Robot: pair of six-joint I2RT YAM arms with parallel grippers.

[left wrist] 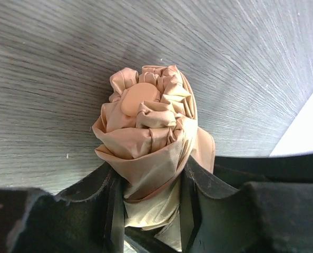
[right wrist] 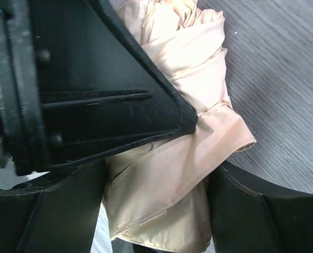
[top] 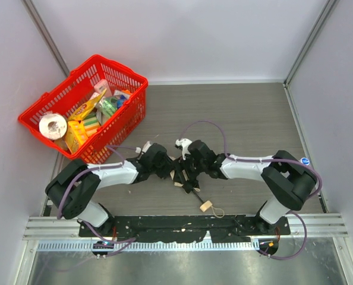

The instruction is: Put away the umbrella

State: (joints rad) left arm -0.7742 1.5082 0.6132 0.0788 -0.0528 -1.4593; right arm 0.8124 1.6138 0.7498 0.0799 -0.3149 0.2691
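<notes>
1. Tucked into the far left corner against the left wall [top: 22, 71]: red basket [top: 124, 72], turned corner-on.
2. Just near-right of the basket's near corner: umbrella [top: 178, 179], a folded beige bundle lying on the table [top: 254, 119] between the two grippers.
3. Further near-right of the basket: small tan handle [top: 205, 206] with cord loop [top: 217, 212] on a thin black shaft [top: 194, 193], close to the metal rail [top: 319, 224] but apart from it.
4. Nearest the basket: left gripper [left wrist: 148, 176], fingers partly closed and pressed against both sides of the rolled fabric.
5. On the umbrella's side away from the basket: right gripper [right wrist: 159, 182], fingers spread wide, with fabric between them reaching both inner faces. Cannot tell whether squeezing or only surrounding.
6. Right of the basket: grey wood-grain table surface running to the far edge and the right wall [top: 337, 89].
7. Inside the basket: white roll [top: 53, 126] and yellow and green packets [top: 88, 122]. Print too small to read.
</notes>
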